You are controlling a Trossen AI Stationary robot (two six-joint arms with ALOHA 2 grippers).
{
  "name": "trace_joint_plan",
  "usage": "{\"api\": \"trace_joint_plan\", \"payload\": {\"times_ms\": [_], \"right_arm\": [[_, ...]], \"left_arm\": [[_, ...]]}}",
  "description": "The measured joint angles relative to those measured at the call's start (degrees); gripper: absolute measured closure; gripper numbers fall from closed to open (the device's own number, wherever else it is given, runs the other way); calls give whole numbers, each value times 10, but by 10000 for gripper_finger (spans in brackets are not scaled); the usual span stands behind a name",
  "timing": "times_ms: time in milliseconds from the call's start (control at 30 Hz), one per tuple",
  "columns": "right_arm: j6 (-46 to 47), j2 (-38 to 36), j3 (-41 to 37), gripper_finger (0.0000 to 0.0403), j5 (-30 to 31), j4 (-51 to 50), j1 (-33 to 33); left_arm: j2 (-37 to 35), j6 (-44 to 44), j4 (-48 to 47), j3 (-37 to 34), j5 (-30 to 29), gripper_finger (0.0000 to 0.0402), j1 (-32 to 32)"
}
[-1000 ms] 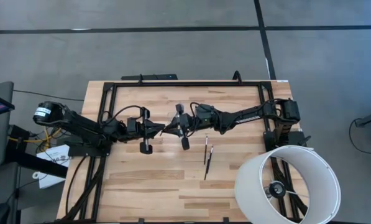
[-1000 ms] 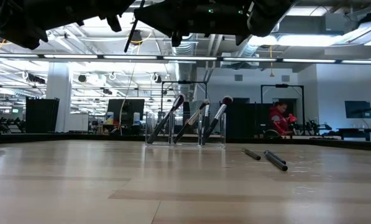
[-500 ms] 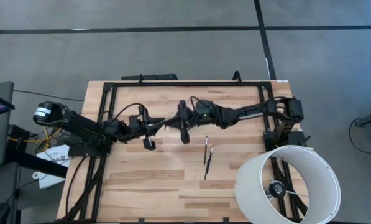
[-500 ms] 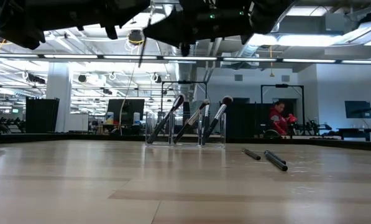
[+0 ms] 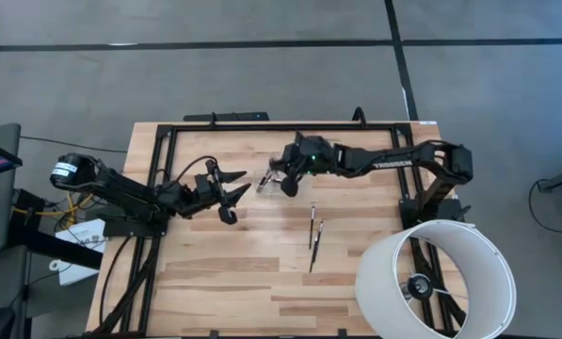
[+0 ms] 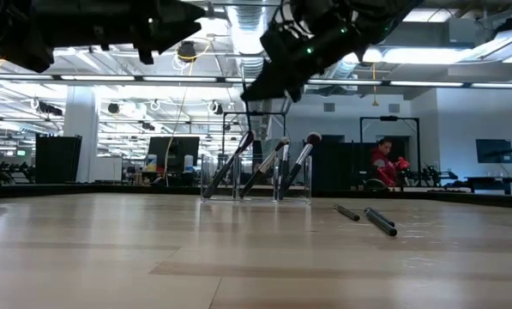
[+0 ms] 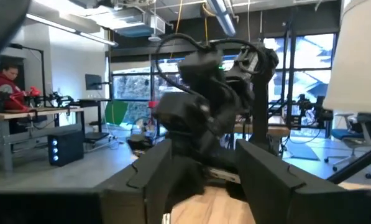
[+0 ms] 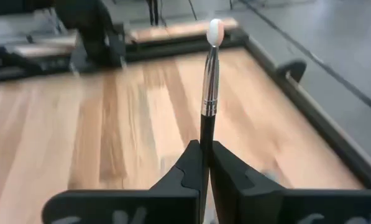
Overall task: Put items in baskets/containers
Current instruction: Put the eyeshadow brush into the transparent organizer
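My right gripper [image 8: 204, 163] is shut on a thin makeup brush [image 8: 209, 93] with a dark handle, silver ferrule and pale tip. It hangs above the table's middle [image 5: 269, 179]. My left gripper [image 5: 235, 195] stands open just left of it, with nothing between its fingers. A clear container [image 6: 256, 178] holds several brushes standing slanted, leaning on its rim. Two more brushes [image 5: 314, 231] lie flat on the table; they also show in the low view [image 6: 369, 217]. My right gripper pinches the brush's dark handle [image 8: 204, 138] between its two fingers. The brush stands about upright across the fingertips, bristle end [image 8: 215, 29] up. It is lifted clear of the table.
A large white lamp shade [image 5: 438, 278] stands at the table's near right corner. A black frame [image 5: 281, 125] runs along the table's far and side edges. Bare wood [image 5: 233, 282] lies at the near left. A person in red [image 6: 382, 163] is in the room behind.
My left gripper has opened and let go of the brush that both grippers held. My right gripper has drawn back toward the far right with the brush and turned, and is now alone in holding it.
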Motion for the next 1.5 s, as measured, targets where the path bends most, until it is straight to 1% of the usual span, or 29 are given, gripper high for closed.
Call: {"api": "trace_joint_plan", "payload": {"times_ms": [133, 300, 433, 600, 733, 867, 1000, 1167, 1267, 1333, 1433, 1500], "right_arm": [[15, 0, -47, 399, 42, 21, 7], [30, 8, -94, 397, 45, 133, 8], [-8, 14, -108, 378, 46, 164, 7], [-16, 23, -107, 353, 58, 147, 2], [-16, 27, -108, 334, 58, 115, 0], [-16, 27, -108, 306, 58, 104, 5], [-20, 25, -106, 265, 58, 105, 14], [-20, 25, -106, 203, 59, 104, 27], [-21, 25, -106, 173, 59, 101, 39], [-31, 25, -106, 162, 54, 99, 50], [-72, 7, -104, 158, 50, 66, 75], [-100, -15, -99, 160, 29, 9, 95]], "left_arm": [[0, -7, 0, -11, -2, 221, 0], [0, -29, 1, -22, -2, 225, 0], [0, -30, 1, -23, -2, 226, 0], [0, -34, 1, -23, -2, 226, 0], [0, -76, 0, -23, -1, 222, 0], [0, -122, -17, -23, 33, 222, 0], [0, -165, -41, -23, 42, 226, -4], [0, -172, -47, -23, 42, 229, -20], [0, -180, -50, -23, 42, 230, -31], [0, -180, -50, -23, 43, 230, -34], [0, -180, -50, -23, 42, 230, -32], [0, -180, -51, -25, 44, 230, -35]]}}
